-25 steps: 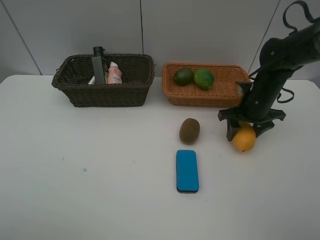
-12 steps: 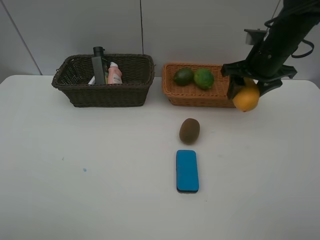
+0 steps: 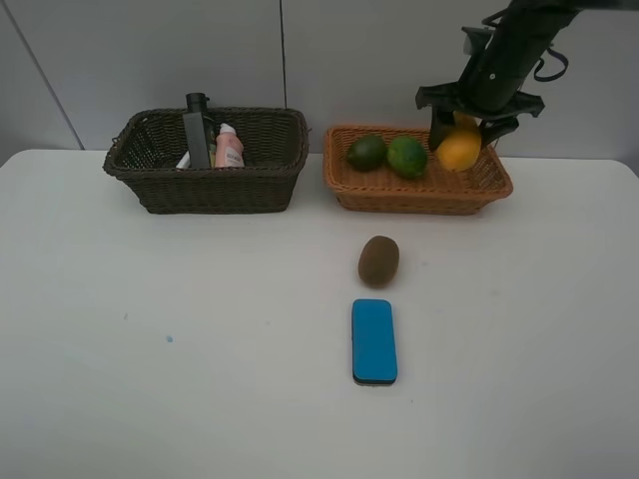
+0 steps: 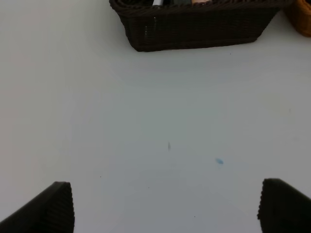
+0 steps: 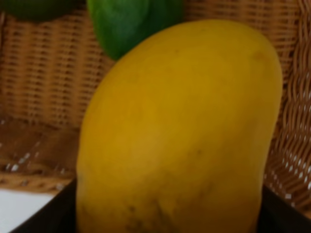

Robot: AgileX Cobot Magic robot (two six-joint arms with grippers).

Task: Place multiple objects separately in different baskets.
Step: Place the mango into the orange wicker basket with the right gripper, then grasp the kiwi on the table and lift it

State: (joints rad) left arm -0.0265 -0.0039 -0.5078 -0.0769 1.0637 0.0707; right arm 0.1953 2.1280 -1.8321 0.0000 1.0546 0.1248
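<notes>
My right gripper (image 3: 463,128) is shut on the orange-yellow mango (image 3: 459,150) and holds it over the right half of the light orange-tan basket (image 3: 417,190). The mango (image 5: 180,131) fills the right wrist view, with the basket's weave (image 5: 43,73) behind it. Two green round fruits (image 3: 367,153) (image 3: 406,157) lie in that basket. The dark brown basket (image 3: 208,185) holds the dark green pump bottle (image 3: 197,132) and the pink bottle (image 3: 229,147). On the table lie the brown kiwi (image 3: 378,260) and the blue eraser (image 3: 373,340). My left gripper (image 4: 165,206) stands open over bare table.
A white table (image 3: 150,339) spans the view, with a grey wall behind the baskets. The left wrist view shows the dark basket's wall (image 4: 194,29) beyond the open fingers (image 4: 53,208).
My right gripper has lifted the mango off the table and carried it up and leftward to above the tan basket. Nothing else has moved.
</notes>
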